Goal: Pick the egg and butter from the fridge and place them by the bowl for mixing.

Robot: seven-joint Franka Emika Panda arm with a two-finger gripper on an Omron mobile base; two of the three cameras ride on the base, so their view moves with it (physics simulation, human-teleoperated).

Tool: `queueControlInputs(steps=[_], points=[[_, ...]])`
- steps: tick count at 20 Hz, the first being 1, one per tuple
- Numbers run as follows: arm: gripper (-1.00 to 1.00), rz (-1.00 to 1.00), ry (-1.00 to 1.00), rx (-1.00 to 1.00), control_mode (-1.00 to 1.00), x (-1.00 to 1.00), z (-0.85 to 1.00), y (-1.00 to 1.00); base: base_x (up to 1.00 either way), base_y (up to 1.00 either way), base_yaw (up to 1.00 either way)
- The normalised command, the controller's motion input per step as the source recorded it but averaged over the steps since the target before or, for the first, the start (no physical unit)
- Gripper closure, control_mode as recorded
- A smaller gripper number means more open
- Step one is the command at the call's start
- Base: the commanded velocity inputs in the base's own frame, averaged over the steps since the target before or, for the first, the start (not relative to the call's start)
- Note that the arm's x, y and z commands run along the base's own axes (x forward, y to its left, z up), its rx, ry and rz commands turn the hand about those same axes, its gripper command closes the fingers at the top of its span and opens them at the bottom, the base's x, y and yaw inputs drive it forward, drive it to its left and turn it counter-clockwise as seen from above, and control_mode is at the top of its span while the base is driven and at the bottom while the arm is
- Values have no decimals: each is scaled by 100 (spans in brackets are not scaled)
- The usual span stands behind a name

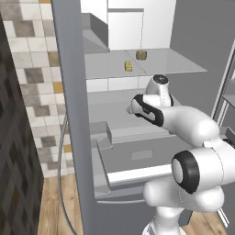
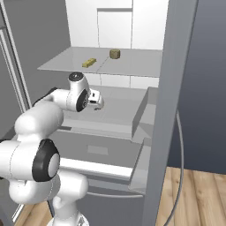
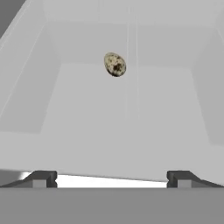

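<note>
We are at the first pick: the arm reaches into the open fridge (image 2: 176, 88) toward the egg (image 3: 115, 64), and nothing is carried yet. The gripper (image 3: 111, 178) stands wide open and empty, its two dark fingertips (image 3: 40, 178) well apart at the bottom of the hand view.

The egg, speckled tan, lies on the pale middle shelf (image 3: 109, 127), toward that shelf's back edge and roughly midway between its side walls. From the hand camera it sits ahead of the claw and close to the centre line between the jaws, apart from both tips. In the left base view we make out a small tan spot (image 1: 128, 110) just beside the hand, which we take for the same egg.

The butter (image 2: 89, 62) lies on the glass shelf (image 2: 66, 66) above, near its front edge, with a larger brownish lump (image 2: 114, 54) further back on that shelf. It waits for a later trip.

We judge that the next move calls for advancing the hand along the shelf until the egg sits between the fingers, then closing gently; a round egg may roll if one finger nudges it first.
</note>
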Motion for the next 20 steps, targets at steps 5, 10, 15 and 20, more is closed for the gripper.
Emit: queueControlInputs(steps=[5,10,15,20], points=[[-100,0,3,-1,-100,22,-23,0,0,0,0],[-100,0,0,-3,-100,10,-30,1,0,0,0],[-100,0,-2,-3,-100,7,-24,1,0,0,0],[-100,4,-12,-1,-100,0,-12,2,0,0,0]])
